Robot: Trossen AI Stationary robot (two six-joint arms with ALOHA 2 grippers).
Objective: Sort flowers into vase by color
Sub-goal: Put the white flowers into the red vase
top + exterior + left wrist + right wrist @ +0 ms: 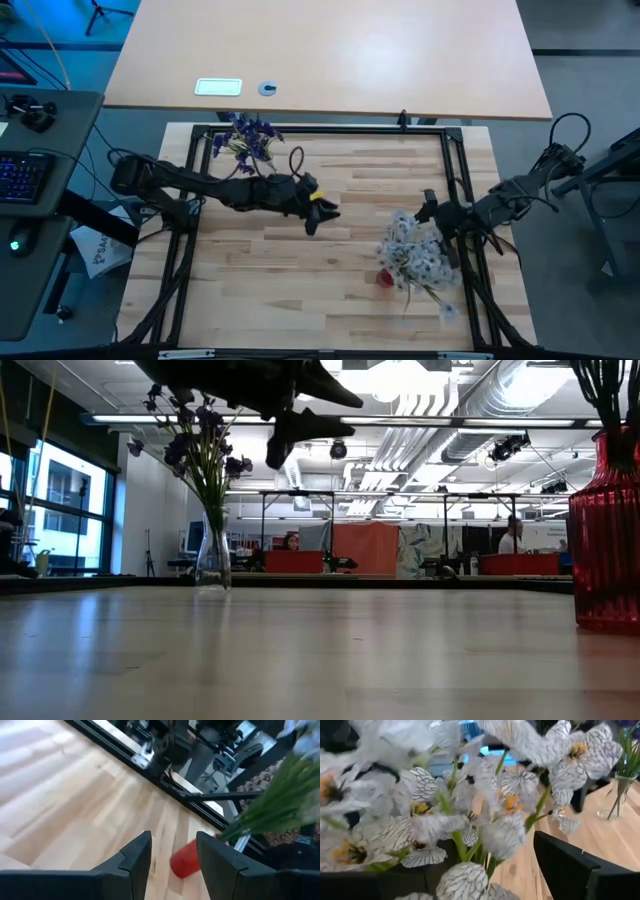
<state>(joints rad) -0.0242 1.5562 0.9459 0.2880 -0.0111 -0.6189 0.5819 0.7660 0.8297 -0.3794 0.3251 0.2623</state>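
Note:
Purple flowers (248,135) stand in a clear glass vase (213,560) near the table's far left corner. White flowers (415,250) with green stems (277,805) stand in a red vase (605,540) at the table's right, its red body (185,860) showing below the blooms. My left gripper (312,222) hangs open above the table's middle, pointing toward the red vase and clear of it. My right gripper (432,210) is open at the far side of the white bunch, with white blooms (470,820) crowding between and before its fingers (570,865). My right gripper (460,860) has white blooms and a green stem (462,847) between its spread fingers. Whether either finger touches them cannot be told. The bunch stays standing in the red vase.
A black frame rail (320,130) runs around the wooden table, with posts along the left and right sides. Bare wood (290,290) lies between the two vases and toward the near edge. Beyond the far rail is a second tabletop (400,60). People sit far back in the room (292,542).

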